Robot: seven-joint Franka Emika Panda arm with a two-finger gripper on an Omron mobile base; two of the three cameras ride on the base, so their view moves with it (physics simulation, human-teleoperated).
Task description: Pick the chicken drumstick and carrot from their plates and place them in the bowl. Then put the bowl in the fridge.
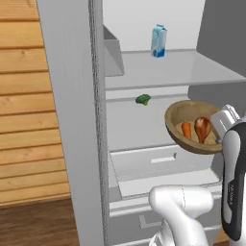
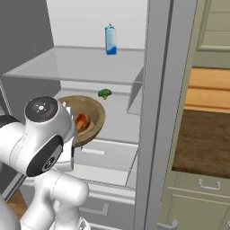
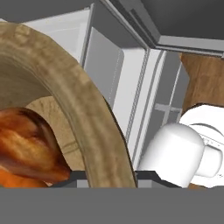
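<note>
Bowl (image 1: 192, 126) first: the deep wooden bowl hangs in the air in front of the open fridge (image 1: 144, 77), level with the shelf below the glass one, tilted so its opening faces back toward the base cameras. Inside it lie the carrot (image 1: 186, 129) and the chicken drumstick (image 1: 202, 128), side by side, the carrot on the fridge-hinge side in the left base view.

From the base, the white arm rises to a bent elbow, and its forearm comes in at the bowl's near rim; in the left base view the hand (image 1: 225, 119) sits against the rim on the side away from the fridge wall. The right base view has the arm's round joint covering much of the bowl (image 2: 92, 117), with a bit of the drumstick (image 2: 82, 121) showing past it.

In the hand view the thick rim (image 3: 87, 113) arcs right across the gripper, the drumstick (image 3: 26, 144) just inside. The fingers pinch the rim between them.

A milk carton (image 1: 159, 41) stands on the glass shelf, and a piece of broccoli (image 1: 143, 99) lies on the shelf beneath, beyond the bowl.
</note>
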